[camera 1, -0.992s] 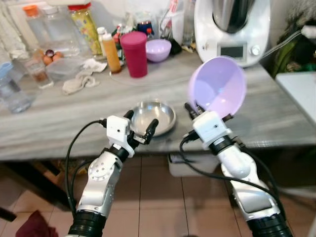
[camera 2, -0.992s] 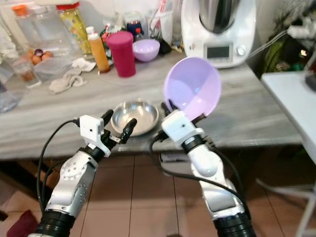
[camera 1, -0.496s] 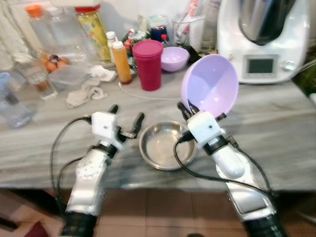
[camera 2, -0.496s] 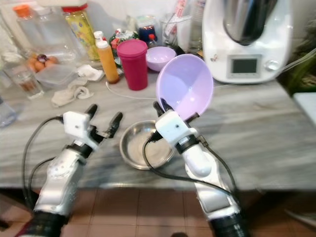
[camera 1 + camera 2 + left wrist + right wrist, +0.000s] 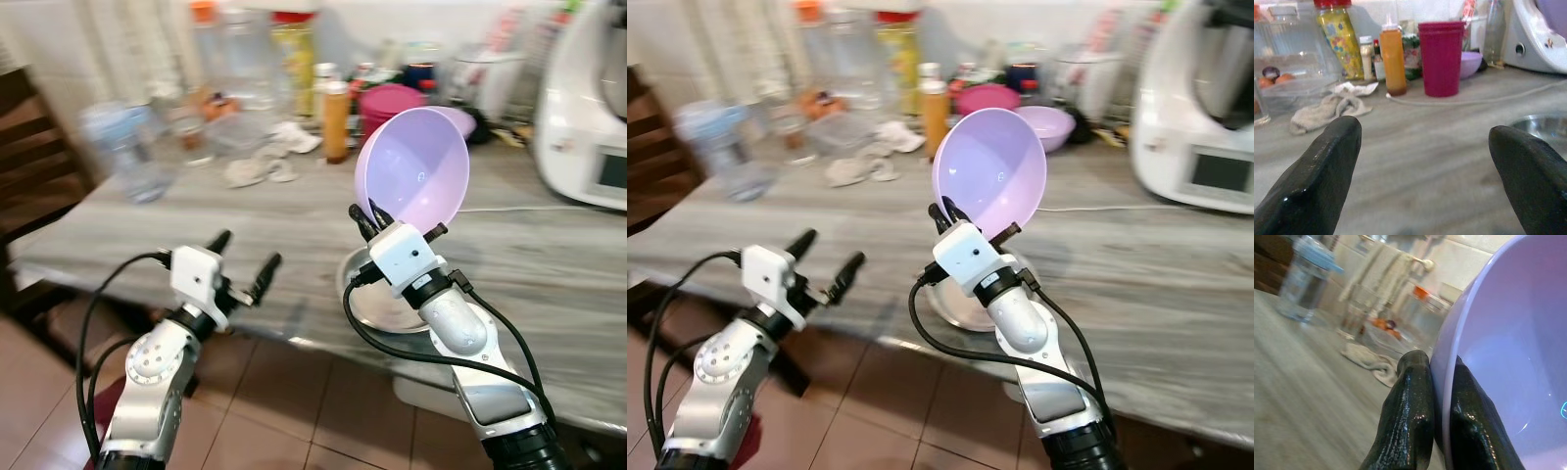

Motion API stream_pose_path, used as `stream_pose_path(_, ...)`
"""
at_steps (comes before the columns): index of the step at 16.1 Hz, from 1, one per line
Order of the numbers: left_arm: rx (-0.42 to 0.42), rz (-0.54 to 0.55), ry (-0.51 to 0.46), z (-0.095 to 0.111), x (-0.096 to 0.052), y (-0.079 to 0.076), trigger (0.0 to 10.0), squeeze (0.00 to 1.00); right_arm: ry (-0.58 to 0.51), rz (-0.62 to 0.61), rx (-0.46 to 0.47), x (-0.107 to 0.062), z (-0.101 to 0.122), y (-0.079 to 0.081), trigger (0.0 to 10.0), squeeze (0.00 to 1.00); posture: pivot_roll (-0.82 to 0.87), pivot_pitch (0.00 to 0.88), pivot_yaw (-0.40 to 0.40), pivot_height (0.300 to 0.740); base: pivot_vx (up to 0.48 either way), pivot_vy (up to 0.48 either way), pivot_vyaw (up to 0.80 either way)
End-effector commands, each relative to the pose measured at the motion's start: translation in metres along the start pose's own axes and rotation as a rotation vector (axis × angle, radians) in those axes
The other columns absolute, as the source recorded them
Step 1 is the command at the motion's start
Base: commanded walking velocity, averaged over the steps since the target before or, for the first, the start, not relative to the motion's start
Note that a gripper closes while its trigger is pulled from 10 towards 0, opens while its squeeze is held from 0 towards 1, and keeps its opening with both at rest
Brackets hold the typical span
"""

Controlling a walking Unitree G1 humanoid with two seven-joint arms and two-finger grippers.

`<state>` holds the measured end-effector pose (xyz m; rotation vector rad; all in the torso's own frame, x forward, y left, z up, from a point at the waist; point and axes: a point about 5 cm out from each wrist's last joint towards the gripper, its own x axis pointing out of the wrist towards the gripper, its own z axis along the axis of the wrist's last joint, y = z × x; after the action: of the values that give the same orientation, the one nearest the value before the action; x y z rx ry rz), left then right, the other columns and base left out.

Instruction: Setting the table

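My right gripper [image 5: 392, 223] is shut on the rim of a large lilac bowl [image 5: 411, 168], held tilted on edge above the grey counter [image 5: 245, 211]. In the right wrist view its two black fingers [image 5: 1405, 416] pinch the lilac bowl's [image 5: 1508, 367] rim. Just under it a steel bowl [image 5: 377, 304] sits near the counter's front edge, partly hidden by the right arm. My left gripper [image 5: 242, 257] hovers open and empty at the counter's front edge, left of the steel bowl [image 5: 1542, 126].
Along the back stand a magenta cup [image 5: 1441, 58], an orange bottle [image 5: 1393, 61], a small lilac bowl [image 5: 1470, 63], jars, a crumpled cloth [image 5: 1327, 110], a plastic water bottle [image 5: 132, 152] and a white kitchen machine [image 5: 598, 137]. A dark chair [image 5: 24, 157] is at left. Tiled floor lies below.
The view has swung left and is blurred, so the camera has moved. The right gripper still holds the lilac bowl over the steel bowl; the left gripper stays open.
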<state>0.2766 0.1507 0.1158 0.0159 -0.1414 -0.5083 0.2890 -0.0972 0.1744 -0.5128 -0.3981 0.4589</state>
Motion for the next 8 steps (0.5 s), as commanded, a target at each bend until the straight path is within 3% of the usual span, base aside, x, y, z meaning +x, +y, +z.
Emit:
stream_pose_path(1, 0.02, -0.044, 0.001, 0.004, 0.001, -0.002, 10.0, 0.0, -0.027, 0.0, -0.005, 0.0, 0.007, -0.001, 10.0, 0.0, -0.21, 0.049, 0.071, 0.74, 0.0, 0.0, 0.0)
stream_pose_path(5, 0.053, -0.194, 0.027, 0.001, -0.003, -0.017, 10.0, 0.0, -0.016, 0.024, 0.004, 0.0, 0.003, -0.005, 10.0, 0.0, -0.22, 0.051, 0.064, 0.74, 0.0, 0.0, 0.0)
stream_pose_path(8, 0.081, -0.275, 0.045, 0.0, -0.006, -0.022, 10.0, 0.0, -0.022, 0.159, 0.003, 0.007, 0.001, -0.008, 10.0, 0.0, -0.22, 0.058, 0.066, 0.74, 0.0, 0.0, 0.0)
